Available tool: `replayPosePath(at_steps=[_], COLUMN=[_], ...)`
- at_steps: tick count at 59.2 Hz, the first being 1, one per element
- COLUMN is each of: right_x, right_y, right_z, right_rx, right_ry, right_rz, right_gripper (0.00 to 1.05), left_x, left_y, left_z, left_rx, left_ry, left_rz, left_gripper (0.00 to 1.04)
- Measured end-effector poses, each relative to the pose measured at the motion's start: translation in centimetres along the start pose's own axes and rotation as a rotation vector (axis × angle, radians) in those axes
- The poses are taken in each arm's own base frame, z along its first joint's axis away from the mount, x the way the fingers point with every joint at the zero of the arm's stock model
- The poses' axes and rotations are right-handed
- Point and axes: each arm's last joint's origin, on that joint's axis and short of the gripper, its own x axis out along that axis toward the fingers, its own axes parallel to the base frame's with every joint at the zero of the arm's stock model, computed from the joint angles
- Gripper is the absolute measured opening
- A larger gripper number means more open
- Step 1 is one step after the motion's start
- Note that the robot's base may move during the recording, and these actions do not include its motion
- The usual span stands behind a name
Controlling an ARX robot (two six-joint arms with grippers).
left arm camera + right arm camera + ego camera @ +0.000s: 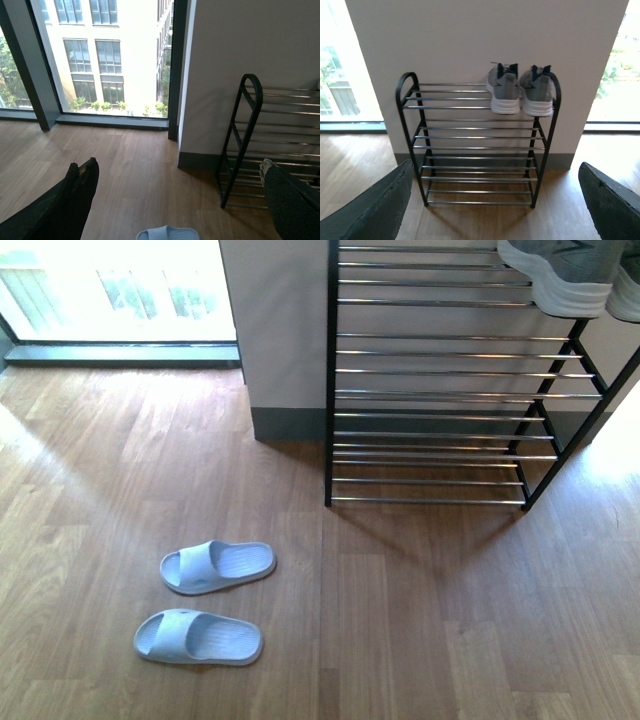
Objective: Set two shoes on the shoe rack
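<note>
1. Well to the left of the shoe rack, out on the wooden floor, lies a pair of pale slippers. I judge them the two shoes I am to place.
2. My left gripper hangs off the rack's left end, its jaws spread wide with nothing between them.
3. Two other shoes sit side by side on the rack's top tier, at its right end, upright, with their white soles just past the front rod.
4. My right gripper faces the rack's front squarely from a way back, jaws likewise wide and empty.
5. As I read it, the placing step is not yet done. The next move calls for no new grasp, only keeping both arms clear of the rack so the pair stays seated.
</note>
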Motion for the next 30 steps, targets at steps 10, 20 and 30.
replayPosePath(at_steps=[10,20,30], right_x=[-0.01,-0.01,-0.01], right_y=[0.02,0.01,0.01], right_z=[-0.01,-0.01,-0.01], right_rx=[0.000,0.000,0.000], right_ry=[0.000,0.000,0.000], right_rz=[0.006,0.004,0.003], right_gripper=[0.96,0.96,0.96], left_x=[0.00,0.00,0.00], left_y=[0.01,0.01,0.00], left_z=[-0.01,-0.01,-0.01], left_rx=[0.000,0.000,0.000], left_ry=[0.000,0.000,0.000], left_rz=[0.003,0.003,0.001], left_gripper=[0.95,0.95,0.95])
